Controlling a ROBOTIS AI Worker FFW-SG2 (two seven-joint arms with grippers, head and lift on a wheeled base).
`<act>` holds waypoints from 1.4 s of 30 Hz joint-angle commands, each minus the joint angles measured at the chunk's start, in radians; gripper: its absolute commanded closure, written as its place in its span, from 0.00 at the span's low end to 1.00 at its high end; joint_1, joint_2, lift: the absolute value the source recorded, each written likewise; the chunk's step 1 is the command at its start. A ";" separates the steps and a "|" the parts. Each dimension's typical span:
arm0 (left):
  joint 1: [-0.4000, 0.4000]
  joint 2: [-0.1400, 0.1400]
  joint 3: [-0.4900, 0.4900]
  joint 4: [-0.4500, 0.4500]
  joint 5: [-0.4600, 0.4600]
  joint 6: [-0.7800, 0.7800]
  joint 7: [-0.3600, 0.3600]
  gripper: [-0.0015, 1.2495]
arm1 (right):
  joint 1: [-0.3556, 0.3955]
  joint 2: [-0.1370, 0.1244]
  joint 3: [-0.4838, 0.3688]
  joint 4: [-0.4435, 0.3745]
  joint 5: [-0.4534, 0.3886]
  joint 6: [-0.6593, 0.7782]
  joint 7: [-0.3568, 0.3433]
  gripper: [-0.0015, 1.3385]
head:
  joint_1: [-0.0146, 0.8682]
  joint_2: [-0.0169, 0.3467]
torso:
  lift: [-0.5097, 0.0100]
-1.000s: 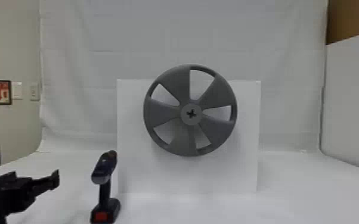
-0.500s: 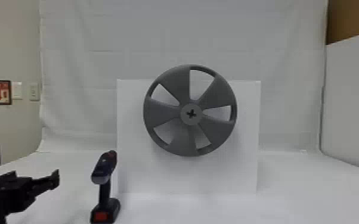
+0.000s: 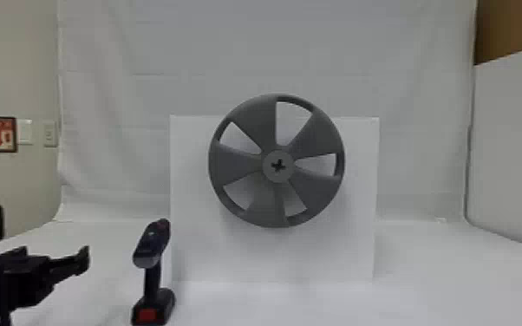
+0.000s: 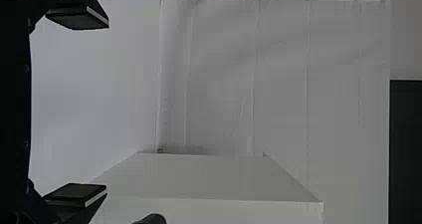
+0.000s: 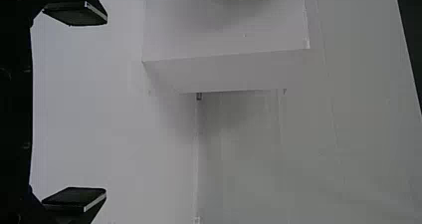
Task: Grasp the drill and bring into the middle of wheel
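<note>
Cordless drill [image 3: 152, 277] stands on its battery base on the desk [image 3: 438, 290], lower left of the head view, apart from the left end effector [image 3: 52, 259], which is wide open and empty. Right end effector [image 5: 106, 103], in its wrist view: wide open, empty. Five-spoke wheel [image 3: 251, 169]: center frame.

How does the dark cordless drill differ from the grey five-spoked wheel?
The dark, red-patched drill stands on the white table; the grey five-spoked wheel sits raised at the front of the white box. The drill is narrow, with a broader base; the wheel is round, with openings between spokes. Neither is gripped.
</note>
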 commanded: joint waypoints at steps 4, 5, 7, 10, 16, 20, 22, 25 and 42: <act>0.001 0.005 -0.005 0.000 -0.007 0.020 -0.008 0.10 | 0.001 -0.002 0.002 0.000 0.001 0.000 0.000 0.06 | 0.08 0.13 | 0.21; 0.003 0.006 -0.005 0.000 -0.011 0.021 -0.015 0.10 | 0.001 -0.001 0.002 0.000 0.003 0.003 0.000 0.06 | 0.08 0.13 | 0.21; 0.001 0.008 -0.005 0.000 -0.013 0.024 -0.018 0.10 | 0.001 -0.002 0.000 0.000 0.003 0.005 0.000 0.06 | 0.08 0.13 | 0.21; 0.001 0.009 -0.003 -0.002 -0.013 0.027 -0.021 0.10 | 0.001 -0.002 0.002 0.000 0.003 0.005 0.000 0.06 | 0.08 0.13 | 0.21; 0.003 0.013 -0.002 -0.005 -0.018 0.029 -0.021 0.10 | 0.001 -0.005 0.002 0.000 0.001 0.005 0.000 0.06 | 0.08 0.13 | 0.21; 0.003 0.013 -0.002 -0.005 -0.018 0.030 -0.021 0.10 | 0.001 -0.009 0.003 0.000 -0.002 0.005 0.000 0.06 | 0.08 0.13 | 0.21; 0.001 0.013 -0.002 -0.005 -0.018 0.032 -0.021 0.10 | 0.000 -0.010 0.003 0.000 -0.003 0.005 0.000 0.06 | 0.08 0.13 | 0.21; 0.001 0.013 -0.002 -0.005 -0.018 0.033 -0.021 0.10 | 0.000 -0.010 0.005 0.000 -0.005 0.005 0.000 0.06 | 0.08 0.13 | 0.21; 0.000 0.013 0.003 -0.005 -0.016 0.038 -0.024 0.10 | -0.003 -0.007 0.003 0.000 -0.006 0.003 0.000 0.06 | 0.08 0.13 | 0.21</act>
